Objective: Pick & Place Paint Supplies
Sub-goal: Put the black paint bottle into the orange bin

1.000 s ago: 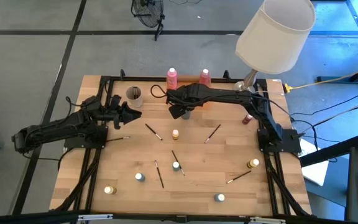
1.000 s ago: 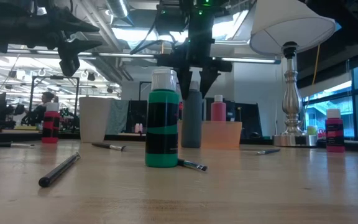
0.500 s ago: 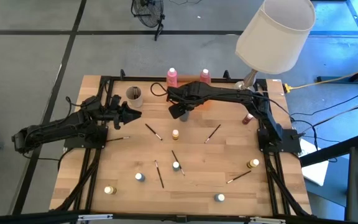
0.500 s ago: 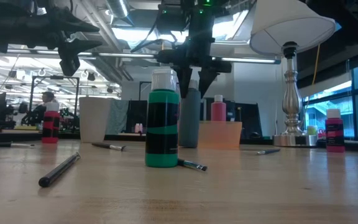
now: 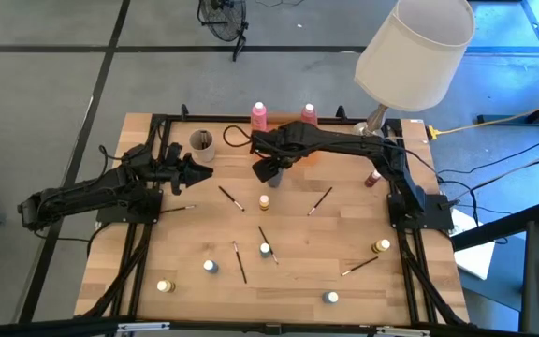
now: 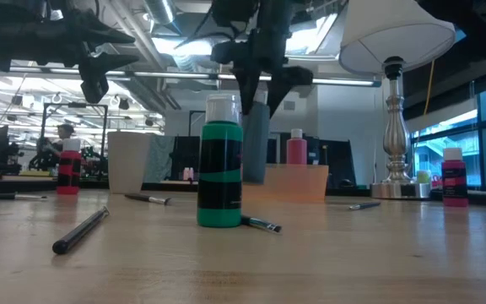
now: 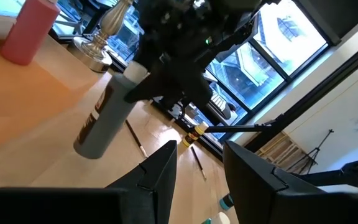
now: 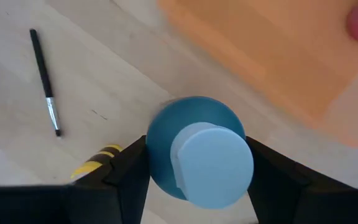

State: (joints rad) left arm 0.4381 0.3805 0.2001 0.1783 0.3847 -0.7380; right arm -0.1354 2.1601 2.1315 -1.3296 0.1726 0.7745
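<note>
The right hand (image 5: 271, 168) grips the grey bottle (image 6: 256, 143) by its upper part, just under the white cap, 1 finger on each side as the right wrist view shows. The bottle hangs clear of the table (image 5: 298, 271), slightly tilted, its base above the wood. Directly behind the right hand lies the flat orange tray (image 6: 298, 181), and beyond it stand 2 pink bottles: 1 (image 5: 258, 116) off to the hand's side, the other (image 5: 308, 114) close behind the arm. Just in front of the hand, on the table, sits a small yellow pot with a white lid (image 5: 264, 201), flanked by 2 thin dark brushes: 1 (image 5: 229, 197) toward the left arm, 1 (image 5: 320, 199) on the opposite side.

The left hand (image 5: 197, 172) hovers above the table well apart from the right hand, near the beige cup (image 5: 201, 144); its fingers stand partly apart with nothing between them.

Farther from both hands, toward the table's front, lie more brushes (image 5: 240, 261) and small pots, among them a white-lidded one (image 5: 265, 249), another (image 5: 210, 266), another (image 5: 331, 297) and white-lidded yellow ones (image 5: 165, 285) and (image 5: 382, 246). A white-lidded red pot (image 5: 372, 178) stands by the right arm's base. A lamp (image 5: 410, 51) rises at the table's far corner.
</note>
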